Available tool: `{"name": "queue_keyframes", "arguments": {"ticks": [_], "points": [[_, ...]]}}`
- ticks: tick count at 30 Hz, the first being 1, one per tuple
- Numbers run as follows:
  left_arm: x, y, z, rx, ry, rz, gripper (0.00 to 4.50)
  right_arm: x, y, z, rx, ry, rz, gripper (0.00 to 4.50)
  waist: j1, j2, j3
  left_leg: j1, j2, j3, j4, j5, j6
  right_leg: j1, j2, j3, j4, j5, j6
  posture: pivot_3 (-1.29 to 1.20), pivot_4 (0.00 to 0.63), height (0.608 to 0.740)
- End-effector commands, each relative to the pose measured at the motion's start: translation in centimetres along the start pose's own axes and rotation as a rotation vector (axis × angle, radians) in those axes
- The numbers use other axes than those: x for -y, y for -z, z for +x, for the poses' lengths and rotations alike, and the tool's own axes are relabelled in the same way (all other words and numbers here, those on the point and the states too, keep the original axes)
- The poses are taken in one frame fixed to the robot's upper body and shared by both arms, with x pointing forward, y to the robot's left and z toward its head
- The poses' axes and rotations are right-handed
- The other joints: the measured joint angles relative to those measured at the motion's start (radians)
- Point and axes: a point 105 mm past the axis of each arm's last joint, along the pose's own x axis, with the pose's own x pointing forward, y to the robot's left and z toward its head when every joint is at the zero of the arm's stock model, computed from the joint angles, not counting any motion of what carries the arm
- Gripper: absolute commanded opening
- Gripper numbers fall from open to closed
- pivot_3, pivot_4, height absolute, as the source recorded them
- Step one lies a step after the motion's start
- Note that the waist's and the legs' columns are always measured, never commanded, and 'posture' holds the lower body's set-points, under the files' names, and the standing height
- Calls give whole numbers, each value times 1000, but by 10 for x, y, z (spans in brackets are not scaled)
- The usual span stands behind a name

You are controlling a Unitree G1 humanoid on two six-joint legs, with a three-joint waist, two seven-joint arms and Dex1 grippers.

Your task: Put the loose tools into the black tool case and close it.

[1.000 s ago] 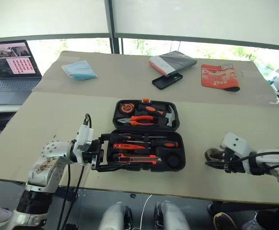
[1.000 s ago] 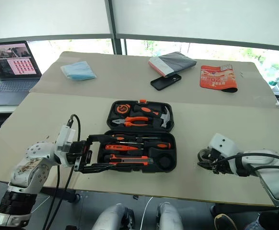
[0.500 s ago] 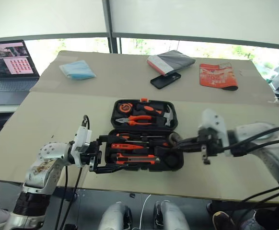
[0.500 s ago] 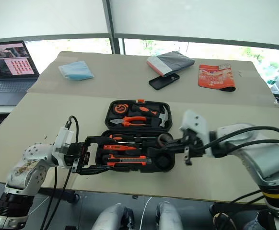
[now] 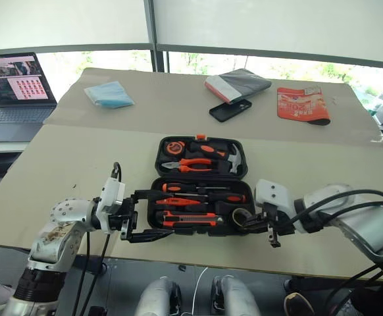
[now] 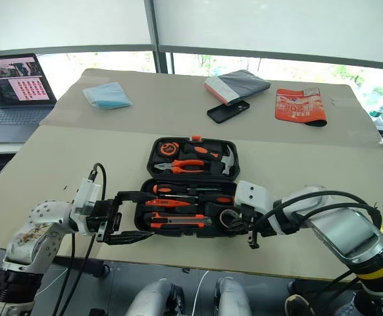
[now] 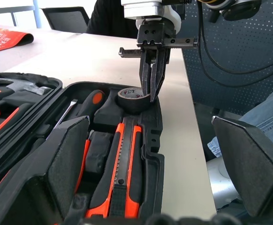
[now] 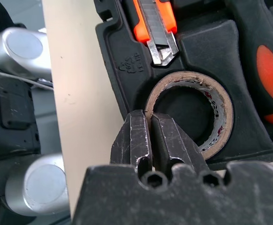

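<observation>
My table [image 5: 79, 164] is a pale beige top. Near its front edge the open black case [image 5: 201, 184] lies flat on it, lid half towards the far side. Further back lie a phone [image 5: 229, 110], a grey-and-red folded pouch [image 5: 237, 85] just behind it, an orange packet [image 5: 302, 105] towards my right, and a blue cloth [image 5: 108, 95] towards my left.

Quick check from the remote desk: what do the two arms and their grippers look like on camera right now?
Both arms are silver-grey metal with white wrist housings and black cables looping alongside. The left gripper has two wide black fingers on a black frame; the left forearm looks scuffed. The right gripper has slim black fingers under a toothed black rail.
</observation>
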Motion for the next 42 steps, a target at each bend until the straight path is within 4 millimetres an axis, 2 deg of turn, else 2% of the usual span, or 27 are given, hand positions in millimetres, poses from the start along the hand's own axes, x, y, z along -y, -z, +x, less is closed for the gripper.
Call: {"name": "queue_keyframes", "arguments": {"ticks": [1, 6, 8, 9, 10, 12, 14, 16, 19, 22, 23, 26, 27, 29, 32, 35, 39, 42], "points": [[-1, -8, -3, -13, -16, 47, 4500, -4, 0, 2, -7, -31, -10, 420, 0, 0, 0, 0, 0, 0, 0, 0, 0, 0, 0, 0, 0, 0, 0, 0, 150, 740], [-4, -7, -7, -26, -47, 50, 4500, 1, -11, -5, 48, -28, -49, 2005, -1, 0, 0, 0, 0, 0, -1, 0, 0, 0, 1, 0, 0, 0, -1, 0, 150, 740], [-8, -7, -12, -37, -78, 53, 4500, -2, -23, -13, 134, -65, -63, 2772, -2, 0, 0, 0, 0, 0, -1, 0, 0, 0, 1, 0, 0, -1, -1, 0, 150, 740], [-12, -7, -15, -39, -102, 53, 4500, -5, -30, -20, 200, -101, -65, 2965, -3, 0, 0, 0, 1, 0, -1, 0, 0, 0, 2, 0, 0, -1, -1, 0, 150, 740], [-17, -7, -21, -44, -139, 55, 4500, -6, -35, -30, 266, -125, -79, 3368, -4, 0, 0, 0, 1, 0, -1, 0, 0, 0, 2, 0, 0, -1, -1, 0, 150, 740], [-24, -8, -30, -44, -195, 55, 4500, -2, -38, -44, 329, -122, -85, 3368, -4, -1, 0, 0, 1, 0, -1, 0, 0, 0, 3, 0, 0, 0, -1, 0, 150, 740], [-35, -9, -40, -36, -273, 26, 4500, 11, -37, -53, 389, -59, -61, 3368, -4, -1, 1, 1, 1, 0, -1, 0, 0, 1, 3, -1, 0, 0, -1, 0, 150, 740], [-62, 4, -60, -122, -466, 18, 4500, 35, -31, -64, 472, 52, 4, 3368, -3, -1, 1, 3, 1, 0, 0, 0, 1, 2, 3, -1, 0, 0, 0, 0, 150, 740], [-100, 16, -82, -194, -737, -28, 3785, 86, 6, -59, 359, 361, -68, 2650, -1, -3, 1, 6, 1, 0, 0, -4, 5, 6, 3, -1, 0, 2, 2, 0, 150, 740], [-111, 19, -76, -190, -762, -54, 2530, 115, 12, -51, 365, 531, -112, 1527, -5, -3, 1, 6, -1, 3, -1, 1, -1, 4, 3, 0, 1, 3, 3, 0, 150, 740], [-112, 23, -70, -207, -740, -61, 2267, 120, 12, -45, 371, 549, -125, 1325, -7, -3, 2, 6, -1, 4, -1, 3, 2, 3, 4, 0, 2, 3, 3, 0, 150, 740], [-113, 33, -60, -254, -701, -75, 1026, 128, 12, -32, 361, 572, -174, 205, -16, -3, 2, 4, -1, 8, -3, 4, 1, 0, 6, 1, 4, 4, 2, 0, 150, 740], [-114, 36, -55, -261, -687, -79, 744, 128, 13, -25, 355, 561, -188, 23, -19, -3, 2, 5, -1, 8, -3, 5, 0, 0, 7, 1, 4, 4, 1, 0, 150, 740], [-113, 41, -47, -276, -655, -101, 63, 127, 11, -12, 355, 532, -210, 0, -25, -3, 2, 6, -1, 9, -4, 6, -1, 0, 9, 1, 4, 7, -4, 0, 150, 740], [-107, 52, -36, -310, -590, -149, 63, 114, 0, 6, 391, 428, -212, 0, -31, -3, 2, 6, 0, 9, -4, 6, -2, 0, 12, 2, 3, 5, -3, 0, 150, 740], [-107, 52, -26, -292, -563, -145, 63, 100, -4, 14, 408, 332, -209, 0, -30, -3, 2, 6, 1, 9, -4, 7, -4, 0, 13, 3, 4, 3, 1, 0, 150, 740], [-103, 52, -12, -269, -504, -136, 63, 78, -5, 21, 409, 224, -194, 0, -28, -3, 2, 6, 2, 7, -4, 7, -4, 0, 12, 3, 4, 3, 0, 0, 150, 740], [-95, 56, -8, -288, -448, -132, 63, 69, -7, 18, 417, 212, -178, 0, -27, -3, 2, 6, 1, 7, -4, 7, -4, 0, 5, 2, 5, 5, -3, 0, 150, 740]]}}
